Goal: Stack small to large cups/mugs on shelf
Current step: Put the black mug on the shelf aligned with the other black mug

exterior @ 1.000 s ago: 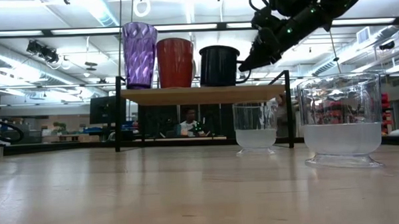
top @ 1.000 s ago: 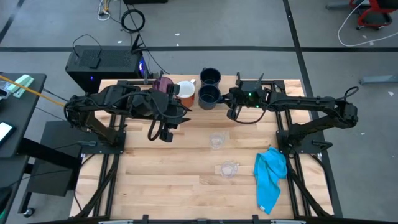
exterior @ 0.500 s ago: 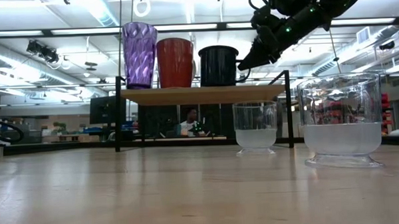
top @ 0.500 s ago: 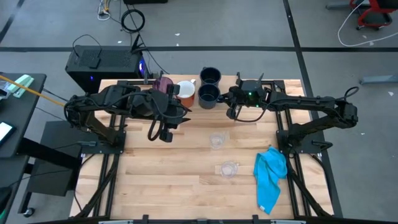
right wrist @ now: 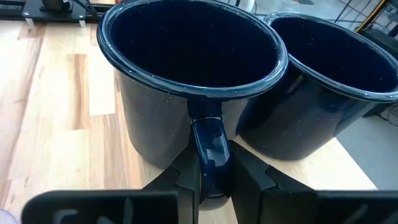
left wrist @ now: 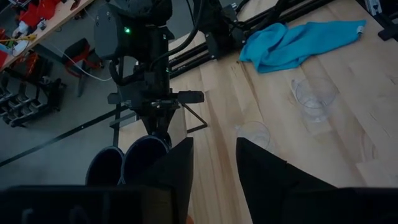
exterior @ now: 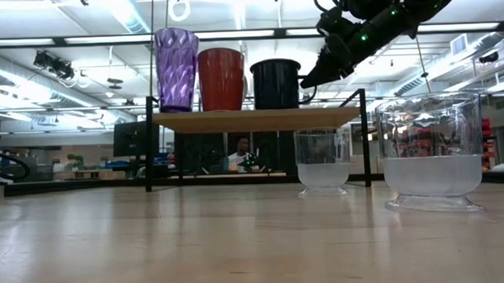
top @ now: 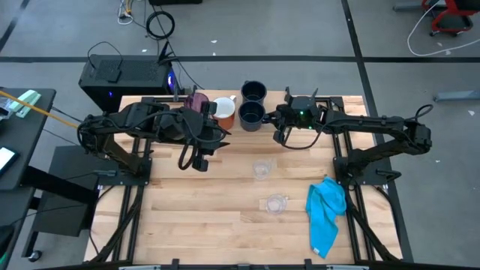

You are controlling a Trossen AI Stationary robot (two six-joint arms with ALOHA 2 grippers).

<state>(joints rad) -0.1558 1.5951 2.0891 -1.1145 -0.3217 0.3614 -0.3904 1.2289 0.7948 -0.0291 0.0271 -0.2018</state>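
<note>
A glossy dark navy mug (right wrist: 193,74) stands on the shelf's (exterior: 255,119) right part, its handle (right wrist: 208,149) pinched in the right pincer (right wrist: 214,171).

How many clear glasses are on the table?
2. One glass stands near the table's middle; the other glass stands nearer the front edge, left of the blue cloth. Both are off the shelf. None seems hidden.

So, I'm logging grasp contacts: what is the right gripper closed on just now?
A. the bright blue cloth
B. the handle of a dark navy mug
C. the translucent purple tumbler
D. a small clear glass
B: in the right wrist view, the right gripper has its fingers either side of the dark navy mug's handle.
</note>
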